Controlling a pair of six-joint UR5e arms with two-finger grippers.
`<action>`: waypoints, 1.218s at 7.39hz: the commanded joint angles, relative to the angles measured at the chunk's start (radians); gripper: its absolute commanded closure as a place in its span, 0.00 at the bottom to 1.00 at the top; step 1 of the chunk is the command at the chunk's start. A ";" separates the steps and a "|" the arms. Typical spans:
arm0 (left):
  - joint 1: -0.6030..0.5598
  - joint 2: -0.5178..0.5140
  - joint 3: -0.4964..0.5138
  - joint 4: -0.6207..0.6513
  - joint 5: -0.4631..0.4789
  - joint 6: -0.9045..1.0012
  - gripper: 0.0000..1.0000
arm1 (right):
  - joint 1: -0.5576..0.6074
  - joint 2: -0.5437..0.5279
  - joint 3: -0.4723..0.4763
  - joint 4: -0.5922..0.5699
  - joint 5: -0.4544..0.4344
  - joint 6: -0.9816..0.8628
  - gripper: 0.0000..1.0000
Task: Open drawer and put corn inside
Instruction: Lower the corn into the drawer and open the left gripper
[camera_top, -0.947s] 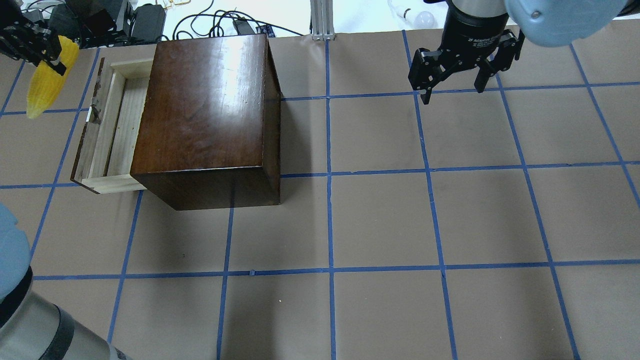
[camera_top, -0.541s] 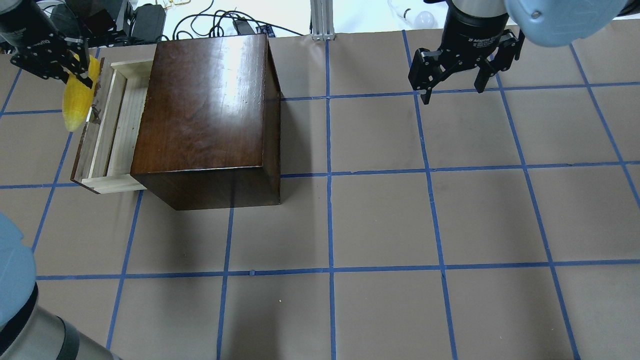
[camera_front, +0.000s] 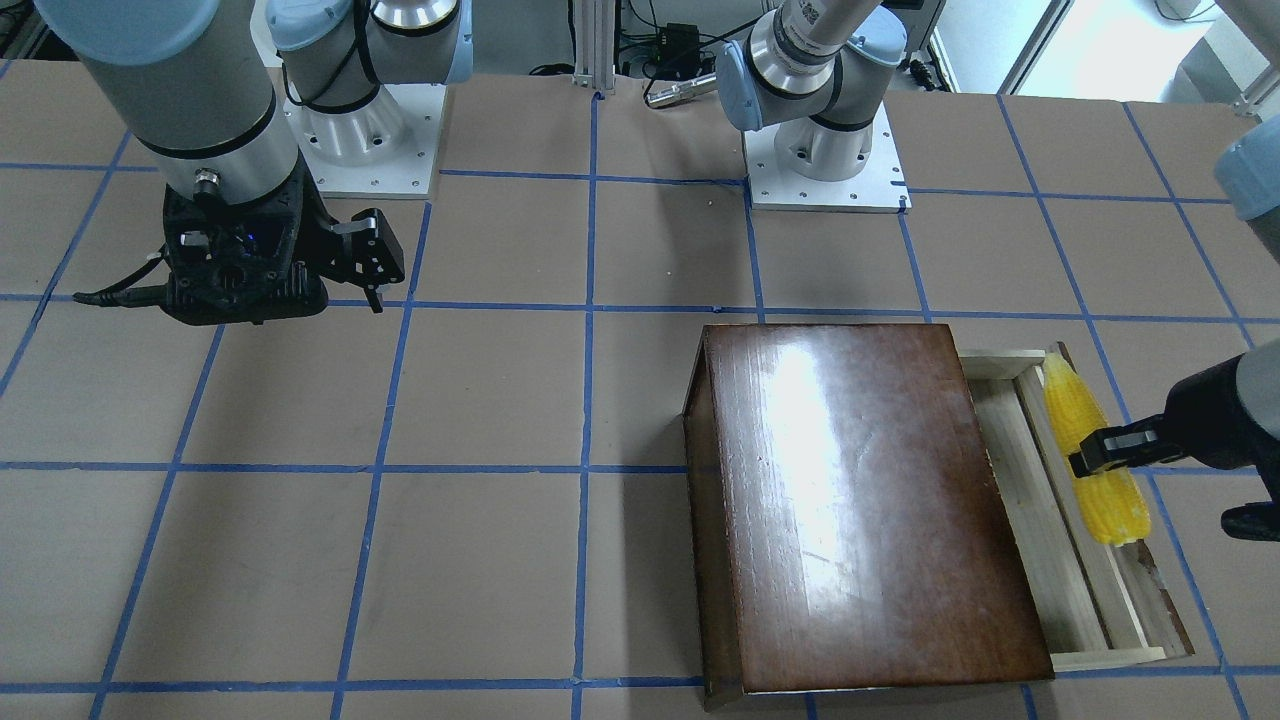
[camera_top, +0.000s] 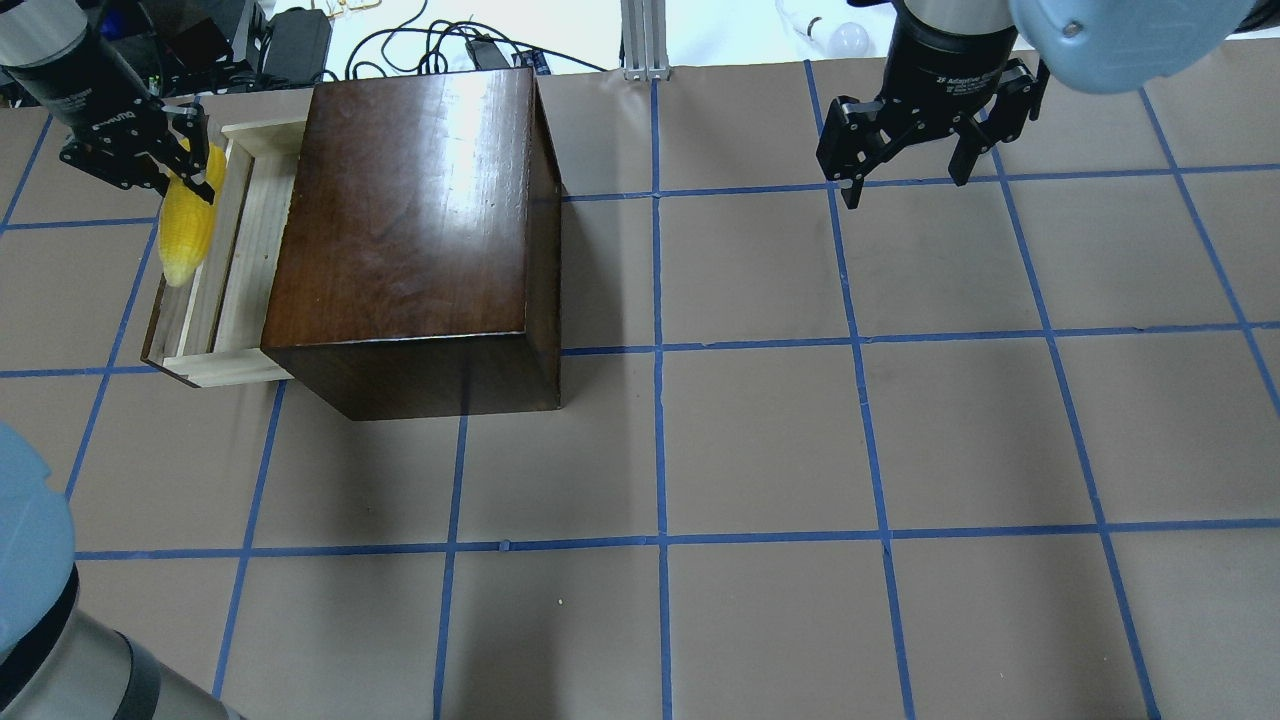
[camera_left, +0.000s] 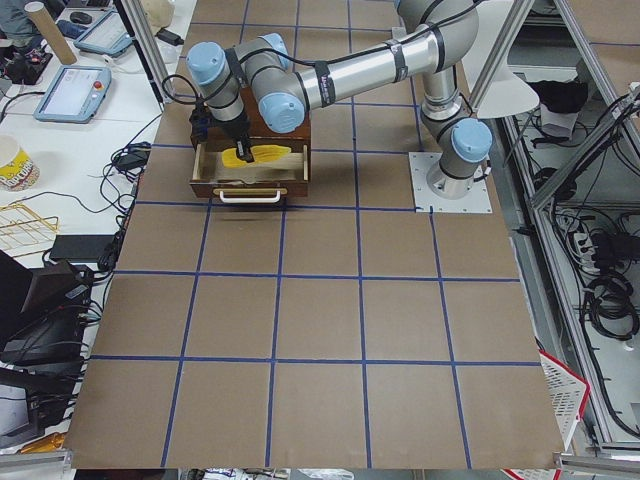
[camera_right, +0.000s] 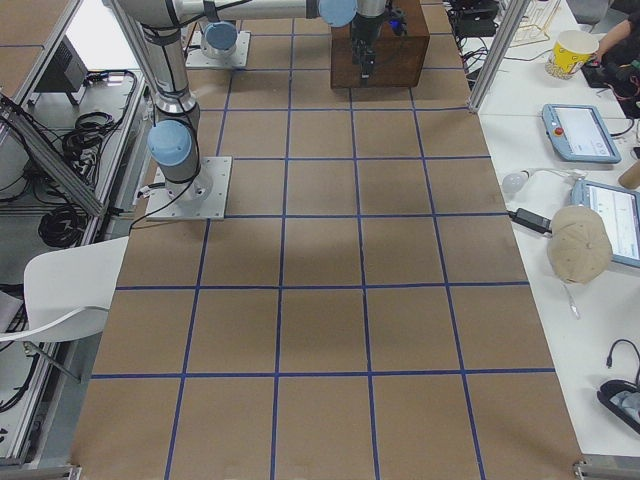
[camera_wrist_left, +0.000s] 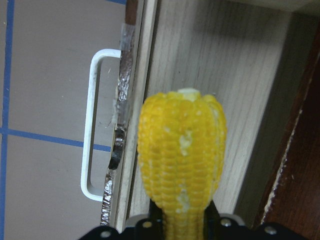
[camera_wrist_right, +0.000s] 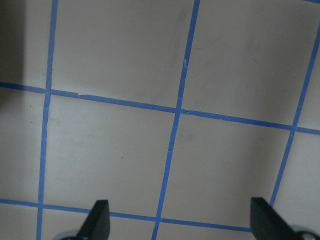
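Observation:
The drawer is pulled out to the left of the glossy dark-brown box. Its pale wooden floor shows in the front view and the left wrist view. My left gripper is shut on the yellow corn. The corn is held roughly level over the drawer, just inside the front panel. The drawer's white handle lies left of the corn. My right gripper is open and empty, far to the right at the table's back.
The table is brown paper with a blue tape grid. Cables and black gear, an aluminium post and a light bulb lie beyond the back edge. The robot bases stand opposite.
My left gripper has moved right with the corn, from outside the drawer's front panel to over the open drawer. The right arm has not moved.

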 joint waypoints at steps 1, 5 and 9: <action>0.000 -0.008 -0.038 0.055 0.000 0.087 1.00 | 0.000 0.000 0.000 -0.001 0.000 0.000 0.00; -0.005 -0.010 -0.108 0.166 -0.005 0.083 1.00 | 0.000 0.000 0.000 0.001 0.000 0.000 0.00; -0.005 -0.011 -0.112 0.165 -0.031 0.077 0.19 | 0.000 0.000 0.000 0.001 0.000 0.000 0.00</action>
